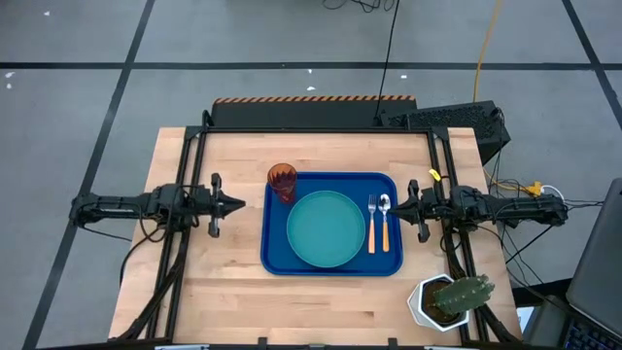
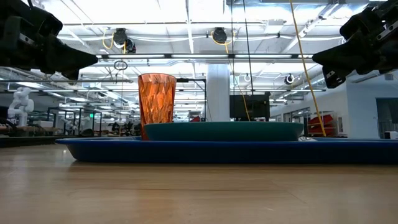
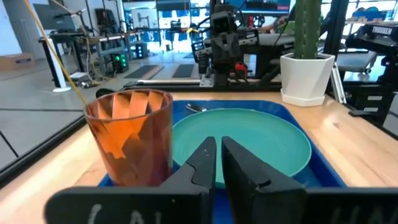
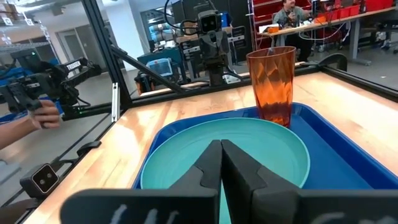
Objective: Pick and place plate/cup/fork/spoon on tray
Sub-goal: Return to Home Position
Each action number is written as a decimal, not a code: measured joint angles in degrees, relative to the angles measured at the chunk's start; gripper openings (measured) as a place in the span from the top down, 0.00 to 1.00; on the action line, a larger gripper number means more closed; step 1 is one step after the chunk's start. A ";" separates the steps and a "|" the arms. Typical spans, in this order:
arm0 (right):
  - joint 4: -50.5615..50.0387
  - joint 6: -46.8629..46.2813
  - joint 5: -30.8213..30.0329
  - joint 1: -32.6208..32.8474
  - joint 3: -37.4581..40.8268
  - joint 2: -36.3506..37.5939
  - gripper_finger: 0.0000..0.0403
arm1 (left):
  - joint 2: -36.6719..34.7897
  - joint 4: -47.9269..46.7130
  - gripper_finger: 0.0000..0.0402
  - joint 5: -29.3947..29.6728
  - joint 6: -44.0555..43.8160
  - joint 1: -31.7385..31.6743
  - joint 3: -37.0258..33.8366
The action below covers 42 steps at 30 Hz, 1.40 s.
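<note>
**Fingers [image 3: 200, 167] closed and empty on either side of the tray [image 1: 275, 261]**

The left gripper [image 1: 237, 204] has its fingers drawn almost together, holding nothing. The right gripper [image 1: 406, 204] has its fingers [image 4: 211, 167] shut and empty too. Each hovers above the table just beside one short end of the tray, pointing toward it. On the tray, the plate [image 1: 326, 228] lies in the middle. The cup [image 1: 282, 181] stands upright in the far corner on the left arm's side. The fork [image 1: 371, 224] and the spoon [image 1: 385, 222] lie side by side between the plate and the rim by the right gripper.

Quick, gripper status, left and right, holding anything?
Left gripper: jaws closed, empty, left of the tray.
Right gripper: jaws closed, empty, right of the tray.
</note>
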State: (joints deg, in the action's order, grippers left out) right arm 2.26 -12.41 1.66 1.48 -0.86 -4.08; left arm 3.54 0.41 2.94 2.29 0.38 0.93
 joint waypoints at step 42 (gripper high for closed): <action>-0.02 -0.39 -0.05 0.00 0.00 0.00 1.00 | 0.29 0.28 0.92 0.00 -1.01 0.02 -0.09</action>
State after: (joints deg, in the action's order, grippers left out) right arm 2.24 -12.81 1.61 1.48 -0.86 -4.08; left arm 3.84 0.69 2.94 1.28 0.40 0.84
